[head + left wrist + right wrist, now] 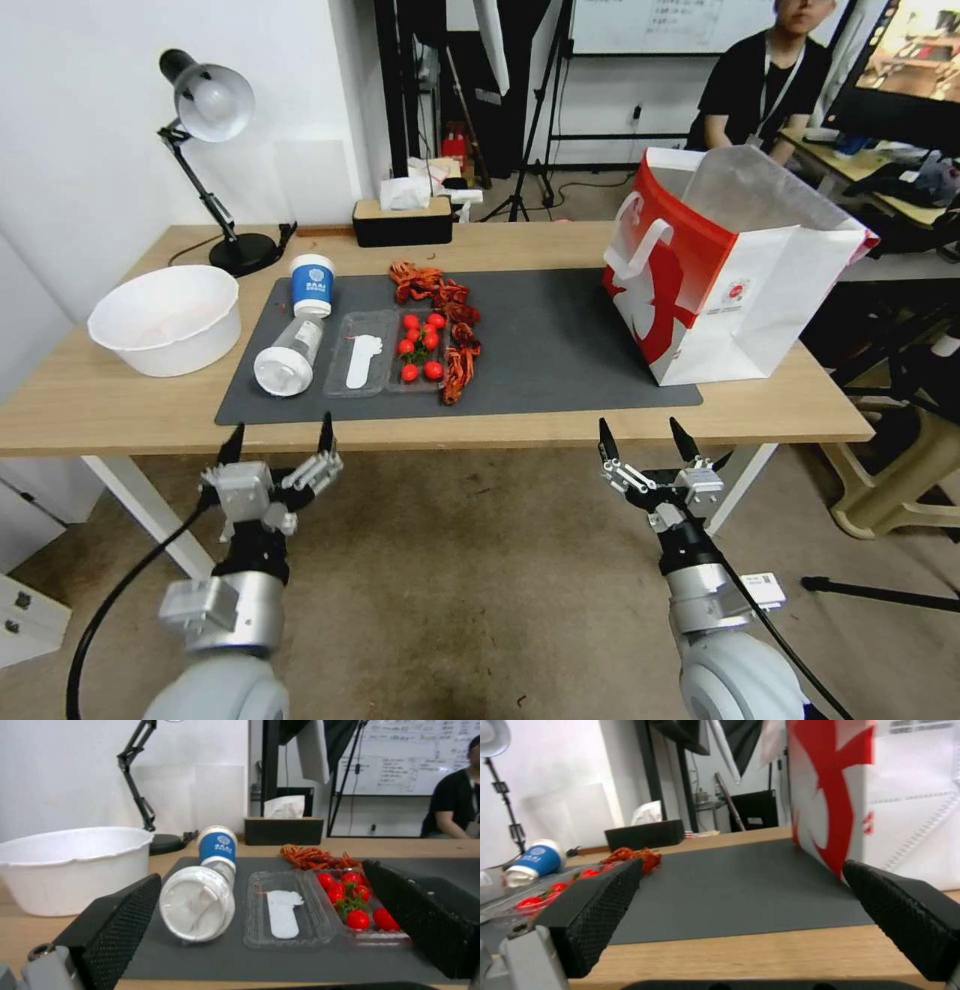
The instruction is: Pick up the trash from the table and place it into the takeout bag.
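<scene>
On the table's (120, 405) dark mat (560, 340), a blue-and-white paper cup (312, 285) stands at the left. A clear plastic bottle (287, 358) lies on its side just in front of it. A clear tray (390, 350) with cherry tomatoes and red shells (440, 295) lie beside them. The red-and-white takeout bag (720, 275) stands open at the table's right end. My left gripper (278, 433) hangs open just in front of the table's edge, above its top, facing the bottle (197, 903) and cup (218, 845). My right gripper (648, 433) is open too, facing the bag (880, 795).
A white bowl (165, 318) sits on the bare wood at the left. A desk lamp (215, 110) and a black tissue box (402, 220) stand along the back edge. A seated person is behind the bag. Open mat lies between the tray and the bag.
</scene>
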Available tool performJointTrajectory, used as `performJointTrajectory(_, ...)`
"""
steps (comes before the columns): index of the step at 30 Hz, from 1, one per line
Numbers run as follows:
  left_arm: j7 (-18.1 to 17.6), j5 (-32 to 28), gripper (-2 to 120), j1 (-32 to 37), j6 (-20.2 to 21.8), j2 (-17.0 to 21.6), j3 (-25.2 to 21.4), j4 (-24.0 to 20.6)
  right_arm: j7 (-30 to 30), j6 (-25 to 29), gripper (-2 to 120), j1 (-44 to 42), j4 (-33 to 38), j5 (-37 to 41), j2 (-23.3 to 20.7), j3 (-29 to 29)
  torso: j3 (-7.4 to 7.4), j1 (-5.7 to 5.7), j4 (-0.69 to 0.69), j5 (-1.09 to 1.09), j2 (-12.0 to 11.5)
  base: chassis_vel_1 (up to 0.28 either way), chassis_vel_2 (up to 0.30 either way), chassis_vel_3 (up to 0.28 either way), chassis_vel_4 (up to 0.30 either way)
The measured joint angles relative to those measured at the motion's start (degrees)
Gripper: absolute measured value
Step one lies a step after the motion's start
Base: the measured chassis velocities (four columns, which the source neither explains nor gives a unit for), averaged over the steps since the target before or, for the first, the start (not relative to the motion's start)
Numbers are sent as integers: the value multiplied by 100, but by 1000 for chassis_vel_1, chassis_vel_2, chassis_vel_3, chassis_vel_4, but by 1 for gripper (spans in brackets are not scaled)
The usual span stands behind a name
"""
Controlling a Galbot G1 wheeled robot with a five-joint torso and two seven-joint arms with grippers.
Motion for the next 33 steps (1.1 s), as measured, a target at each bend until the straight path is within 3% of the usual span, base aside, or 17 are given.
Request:
performJointTrajectory(6,1,-512,100,-266,-68,456,-91,268,-3,-78,100,138,-4,-3,-51,-108,0,0,1,-1,0,0,0,0,0)
performJointTrajectory(9,-36,-1016,100,-520,-217,988,-206,677,-7,-134,100,208,17,-4,-76,-180,1,0,2,-1,0,0,0,0,0)
performJointTrajectory(10,-36,-1016,100,-520,-217,988,-206,677,-7,-134,100,208,17,-4,-76,-180,1,0,2,-1,0,0,0,0,0)
performJointTrajectory(12,-37,-1291,100,-810,-228,1428,-283,965,-5,-198,100,131,172,-36,-58,-181,0,0,2,-4,0,0,0,0,0)
performJointTrajectory(15,-33,-1503,100,-1024,-177,1668,-303,1088,4,-228,100,103,225,-81,-41,-181,0,1,1,-1,0,0,0,0,0)
performJointTrajectory(16,-24,-1797,100,-1358,-51,1969,-278,1278,23,-275,100,85,252,-142,-3,-183,1,1,0,-1,0,0,0,0,0)
performJointTrajectory(18,22,-2050,100,-1620,40,2184,-195,1439,37,-319,100,93,255,-183,26,-206,1,0,2,-1,0,0,0,0,0)
performJointTrajectory(20,39,-2144,100,-1715,72,2256,-158,1492,41,-330,100,97,255,-196,34,-211,1,0,2,0,0,0,0,0,0)
performJointTrajectory(22,108,-2516,100,-2214,216,2535,103,1783,61,-352,100,106,209,-263,62,-218,1,1,0,-2,0,0,0,0,0)
performJointTrajectory(29,59,-2891,100,-2901,622,2744,626,2183,104,-356,100,105,55,-300,75,-181,0,0,0,0,-1,0,0,0,0)
performJointTrajectory(33,-253,-2760,100,-3162,895,2713,837,2460,111,-350,100,115,-33,-304,78,-149,1,0,1,-1,-1,0,0,0,0)
